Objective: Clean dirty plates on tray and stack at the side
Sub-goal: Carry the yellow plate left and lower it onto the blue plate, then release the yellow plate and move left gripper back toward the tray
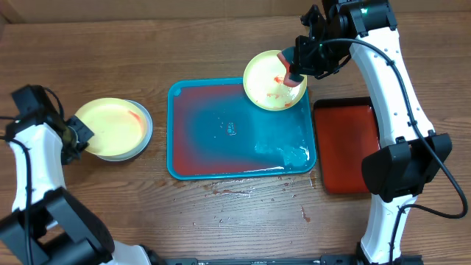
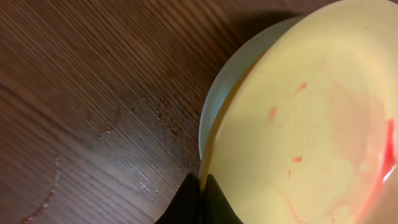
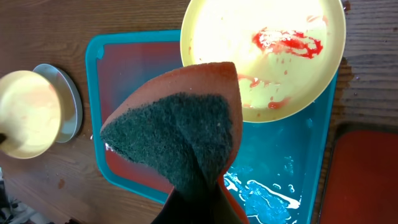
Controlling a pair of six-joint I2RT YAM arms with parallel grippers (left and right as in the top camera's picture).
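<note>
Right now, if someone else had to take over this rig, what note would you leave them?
Left hand: shut on the rim of the yellow plate, which is still held above the blue plate on the table left of the tray.
Right hand: shut on the sponge, over the right edge of the sauced plate at the tray's upper right corner in the overhead view.
Done: one plate at the side, the second still being set onto it; the top one shows faint red streaks.
Left: wipe the sauced plate and add it to the stack.
</note>
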